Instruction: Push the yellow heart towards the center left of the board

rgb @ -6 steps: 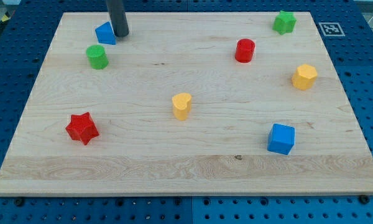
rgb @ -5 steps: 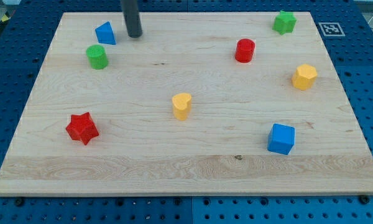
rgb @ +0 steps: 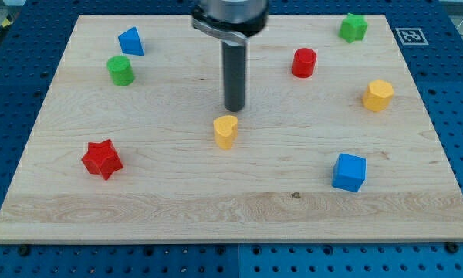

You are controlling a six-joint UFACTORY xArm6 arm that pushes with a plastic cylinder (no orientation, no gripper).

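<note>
Yellow heart (rgb: pixel 226 131) sits near the middle of the board (rgb: pixel 177 208), slightly toward the view's left of centre. My tip (rgb: pixel 234 109) is just above it toward the view's top, a hair to the view's right; looks very close, can't tell if touching. Tool is a plain rod, no jaws to open or close, holding nothing.

Other blocks, same single view:
- red star (rgb: pixel 102 159) well to the view's left of the heart, lower left area
- green cylinder (rgb: pixel 120 70) upper left
- blue block (rgb: pixel 130 41), wedge-like, above the green cylinder near the view's top edge
- red cylinder (rgb: pixel 304 62) upper right of centre
- green star (rgb: pixel 353 28) top right corner area
- yellow hexagon (rgb: pixel 378 95) at the view's right
- blue cube (rgb: pixel 349 172) lower right

All blocks are apart from each other. A fiducial tag (rgb: pixel 410 35) sits just off the board's top right corner.
</note>
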